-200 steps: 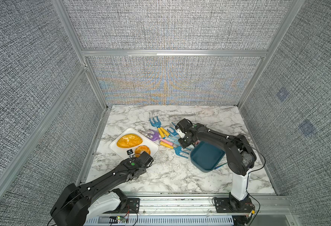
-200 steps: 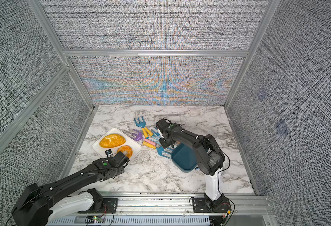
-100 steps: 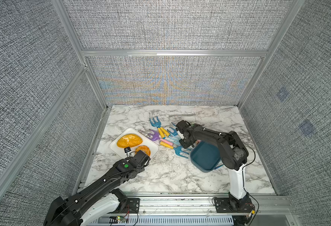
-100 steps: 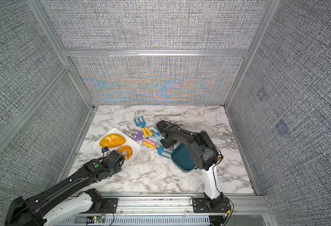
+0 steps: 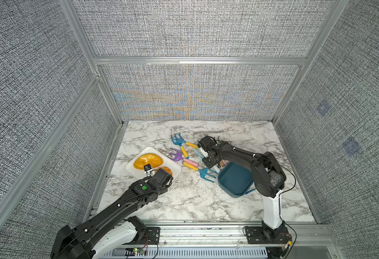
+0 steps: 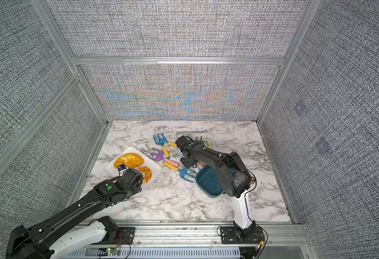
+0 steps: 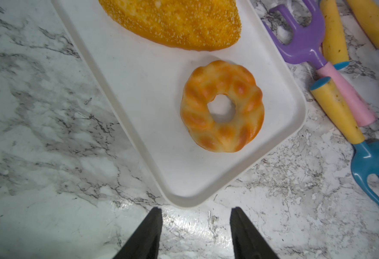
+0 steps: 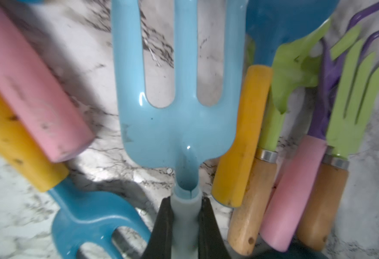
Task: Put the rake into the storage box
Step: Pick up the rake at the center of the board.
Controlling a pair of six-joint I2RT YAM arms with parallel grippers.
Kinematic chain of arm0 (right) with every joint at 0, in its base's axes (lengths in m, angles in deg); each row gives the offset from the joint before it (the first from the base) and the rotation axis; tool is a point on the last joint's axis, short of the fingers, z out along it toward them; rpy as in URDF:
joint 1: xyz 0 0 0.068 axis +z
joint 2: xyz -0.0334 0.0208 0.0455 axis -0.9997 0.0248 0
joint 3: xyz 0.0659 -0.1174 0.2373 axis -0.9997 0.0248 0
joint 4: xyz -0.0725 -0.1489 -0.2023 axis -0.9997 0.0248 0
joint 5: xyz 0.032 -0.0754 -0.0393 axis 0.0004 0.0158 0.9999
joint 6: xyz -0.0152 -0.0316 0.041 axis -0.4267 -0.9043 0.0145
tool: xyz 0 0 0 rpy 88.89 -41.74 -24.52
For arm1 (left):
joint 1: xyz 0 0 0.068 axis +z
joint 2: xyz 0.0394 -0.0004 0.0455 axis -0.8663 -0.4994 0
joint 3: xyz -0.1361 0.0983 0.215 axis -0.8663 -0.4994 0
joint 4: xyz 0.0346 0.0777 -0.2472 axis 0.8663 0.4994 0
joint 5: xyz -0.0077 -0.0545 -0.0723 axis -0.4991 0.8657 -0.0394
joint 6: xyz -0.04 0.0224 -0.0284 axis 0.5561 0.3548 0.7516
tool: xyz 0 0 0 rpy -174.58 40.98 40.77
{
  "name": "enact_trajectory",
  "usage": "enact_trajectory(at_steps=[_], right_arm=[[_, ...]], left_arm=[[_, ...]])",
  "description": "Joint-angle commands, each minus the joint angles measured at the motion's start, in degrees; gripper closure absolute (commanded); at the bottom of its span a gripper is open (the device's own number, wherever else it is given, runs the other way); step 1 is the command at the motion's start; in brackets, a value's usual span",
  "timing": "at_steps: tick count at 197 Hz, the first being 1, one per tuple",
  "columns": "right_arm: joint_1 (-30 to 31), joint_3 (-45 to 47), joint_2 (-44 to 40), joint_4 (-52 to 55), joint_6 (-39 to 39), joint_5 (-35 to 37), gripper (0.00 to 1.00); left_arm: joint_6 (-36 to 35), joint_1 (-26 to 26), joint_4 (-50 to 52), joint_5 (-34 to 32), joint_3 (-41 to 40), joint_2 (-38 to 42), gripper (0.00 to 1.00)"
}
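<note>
A white, grey-veined marble table [image 5: 184, 201] sat boxed in by grey woven walls [image 5: 195, 29] on aluminium rails [image 5: 197, 60]. The right claw [image 8: 185, 208] was clenched on the pale handle of the light-blue rake [image 8: 175, 125]. The rake lay among other toy tools [image 5: 185, 152], at 10 o'clock from the storage box [image 5: 233, 181] and outside it. The left claw [image 7: 195, 210] hung part-open and empty beside the white tray [image 7: 139, 101]. A second earlier the right claw's jaws stood apart; box and tray had not shifted.
</note>
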Motion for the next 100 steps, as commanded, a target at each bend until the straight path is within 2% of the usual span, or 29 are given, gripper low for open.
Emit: enact_trajectory(at_steps=[1,58,78,100], right_arm=[[0.5,0.9,-4.4,-2.6,0.8,-2.6,1.0],[0.9,6.2,-19.4,-4.8,9.1,-4.0,1.0],[0.5,10.1,-25.2,-4.9,15.6,-2.3,1.0],[-1.3,17.2,-33.4,-5.6,26.3,-0.7,1.0]], left_arm=[[-1.6,0.1,-0.9,-0.4,1.2,-0.2,0.46],[-5.1,0.1,-3.8,-0.1,3.4,-0.7,0.43],[-6.9,0.1,-6.0,0.8,3.9,-1.7,0.42],[-8.9,0.1,-7.9,2.7,5.2,-3.9,0.42]])
